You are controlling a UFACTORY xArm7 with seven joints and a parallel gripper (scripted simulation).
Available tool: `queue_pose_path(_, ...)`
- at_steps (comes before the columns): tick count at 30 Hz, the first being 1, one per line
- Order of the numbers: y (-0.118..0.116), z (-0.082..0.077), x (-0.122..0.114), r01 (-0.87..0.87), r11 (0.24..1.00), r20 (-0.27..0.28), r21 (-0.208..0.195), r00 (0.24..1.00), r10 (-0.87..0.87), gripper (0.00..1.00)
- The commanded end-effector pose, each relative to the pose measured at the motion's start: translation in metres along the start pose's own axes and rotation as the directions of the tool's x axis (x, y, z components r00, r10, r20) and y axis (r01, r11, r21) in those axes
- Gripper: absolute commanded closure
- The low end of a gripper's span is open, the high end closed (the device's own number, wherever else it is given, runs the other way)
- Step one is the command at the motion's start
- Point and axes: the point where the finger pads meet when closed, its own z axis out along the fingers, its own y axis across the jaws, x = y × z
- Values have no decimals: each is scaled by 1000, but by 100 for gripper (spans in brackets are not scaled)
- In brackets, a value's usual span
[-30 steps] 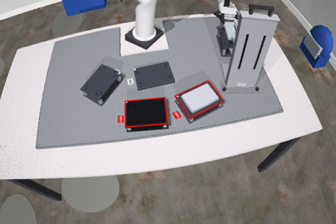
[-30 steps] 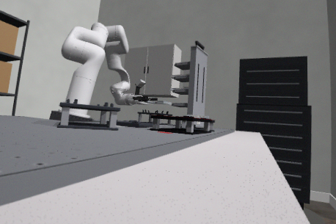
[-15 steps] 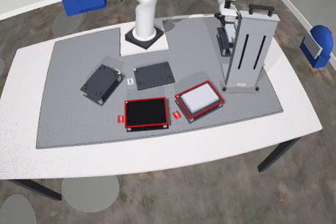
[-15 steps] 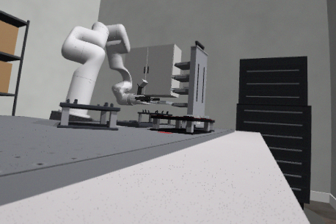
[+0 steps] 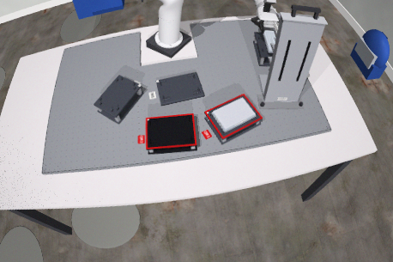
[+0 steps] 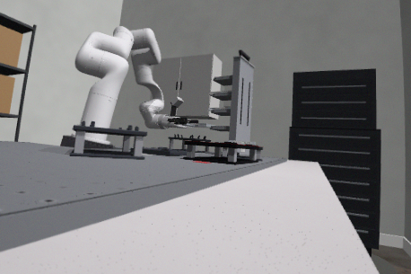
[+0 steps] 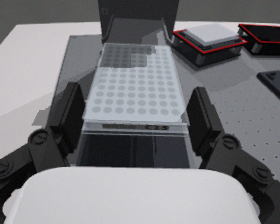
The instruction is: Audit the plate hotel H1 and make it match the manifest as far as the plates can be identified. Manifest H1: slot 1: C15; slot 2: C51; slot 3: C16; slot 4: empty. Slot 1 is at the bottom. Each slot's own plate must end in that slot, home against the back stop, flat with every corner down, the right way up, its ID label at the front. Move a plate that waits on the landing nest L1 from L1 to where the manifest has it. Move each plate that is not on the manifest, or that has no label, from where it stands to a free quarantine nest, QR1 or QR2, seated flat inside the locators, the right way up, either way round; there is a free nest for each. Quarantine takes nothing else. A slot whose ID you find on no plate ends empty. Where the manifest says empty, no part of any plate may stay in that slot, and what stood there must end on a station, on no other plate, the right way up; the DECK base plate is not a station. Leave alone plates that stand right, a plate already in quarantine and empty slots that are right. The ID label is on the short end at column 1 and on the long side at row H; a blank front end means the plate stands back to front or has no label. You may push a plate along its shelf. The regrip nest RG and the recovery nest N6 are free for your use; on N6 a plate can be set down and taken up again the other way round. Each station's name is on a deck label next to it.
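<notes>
On the white table (image 5: 240, 181) lay a grey perforated deck plate (image 5: 86, 147), and at its right end stood the tall grey plate hotel (image 5: 296, 57) with a black handle on top and two dark slots in its side panel. The white seven-joint arm (image 5: 169, 5) rose from a black base plate (image 5: 151, 46) at the back of the deck and reached over to the hotel's open front. From the exterior view the arm's wrist was low, level with the bottom shelf of the hotel (image 6: 241, 100). In front of the hotel sat two red-framed quarantine nests: the left red-framed nest (image 5: 171, 131) had a black surface, the right red-framed nest (image 5: 233, 116) carried a pale grey plate (image 5: 232, 114) seated inside it. Further left were a dark flat square nest (image 5: 180, 88) and a dark raised nest (image 5: 117, 96), turned at an angle. The black two-finger gripper (image 7: 136, 117) stood nearly fully wide, clamped on the long sides of a translucent white well plate (image 7: 136, 87), one finger (image 7: 70, 112) on each side. The plate lay flat, its far end at the hotel's mouth and shaded; a small dark label strip showed on its near short end.
</notes>
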Motion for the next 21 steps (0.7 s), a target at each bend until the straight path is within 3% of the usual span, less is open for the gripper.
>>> queue_pose_path(1,-1,5,1,-3,1000,1,-1,1000,3,100)
queue_pose_path(21,-1,29,1,-3,1000,0,-1,1000,3,100)
